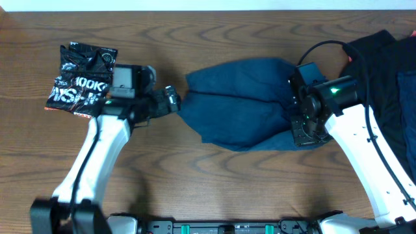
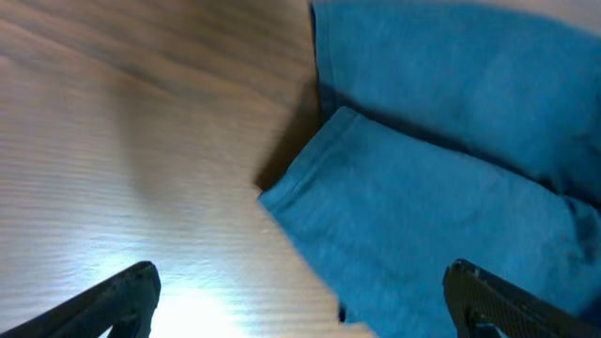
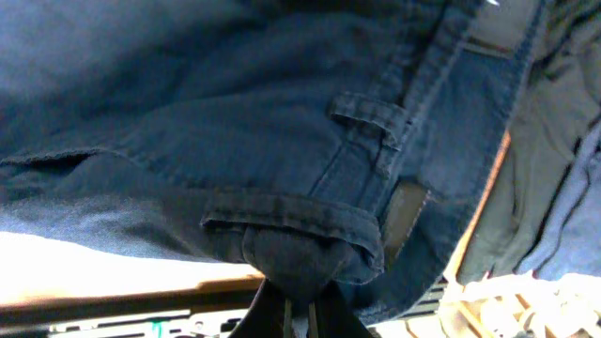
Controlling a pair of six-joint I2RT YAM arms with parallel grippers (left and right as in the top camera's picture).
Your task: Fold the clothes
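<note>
Blue denim jeans (image 1: 237, 104) bunched centrally on brown wooden table (image 1: 214, 182), toward far edge. Left gripper (image 2: 299, 300) spread apart; right gripper (image 3: 293, 305) clamped on waistband (image 3: 291, 211).

White-shelled arms (image 1: 97, 156) have black joints (image 1: 130, 81), a black left hand (image 1: 174, 99), a green light (image 1: 335, 90).

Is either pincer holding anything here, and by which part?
The right pincer is shut on the denim garment, pinching a fold of its waistband. The left pincer is open, holding nothing.

Wide-spread hand (image 2: 300, 286) faces a seemingly folded blue garment (image 2: 441, 178).
</note>
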